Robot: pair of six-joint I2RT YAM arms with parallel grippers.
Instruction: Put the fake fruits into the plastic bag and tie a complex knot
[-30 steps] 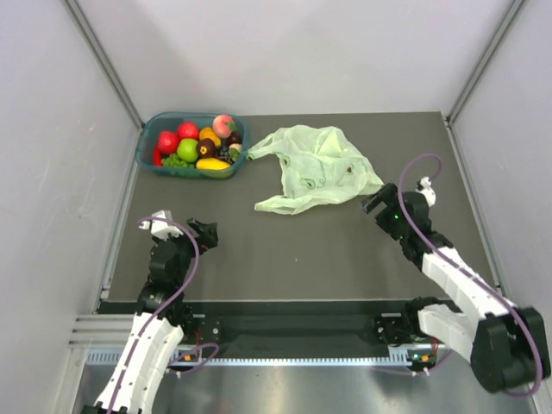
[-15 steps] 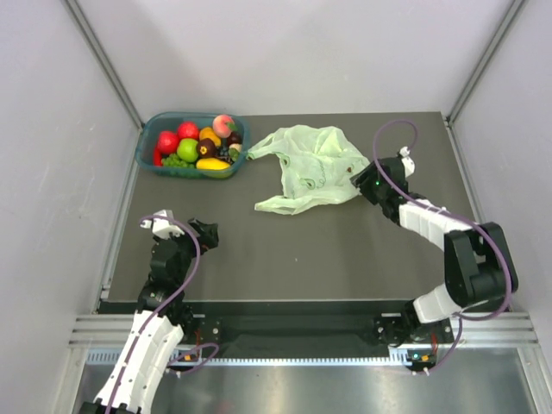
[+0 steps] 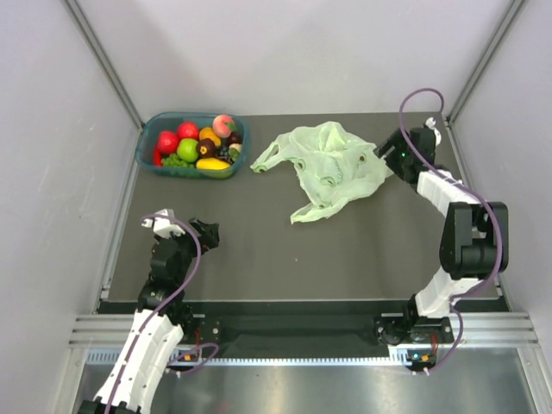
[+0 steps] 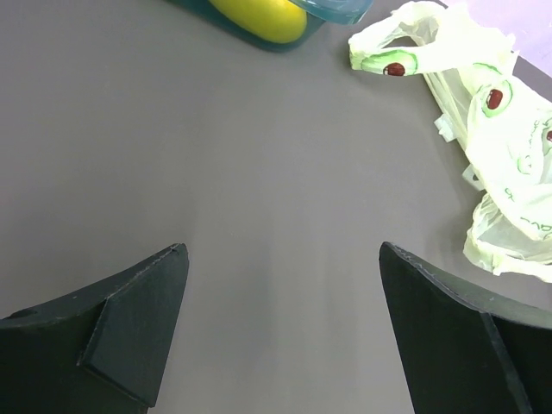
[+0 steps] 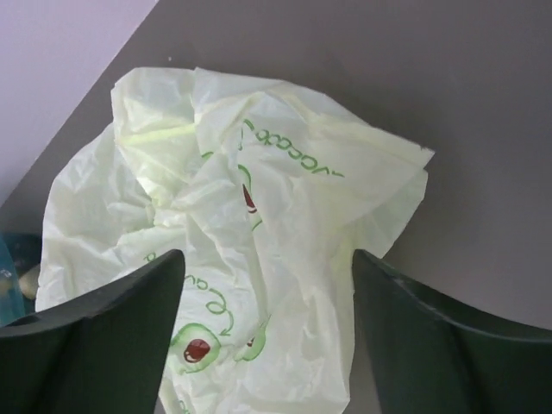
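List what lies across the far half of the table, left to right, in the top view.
Teal tub of fake fruits → pale green plastic bag → right gripper.

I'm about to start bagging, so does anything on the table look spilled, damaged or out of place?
Nothing spilled or damaged. The glossy plastic fake fruits sit inside the teal rectangular plastic tub. The thin pale green plastic bag lies crumpled on the dark table.
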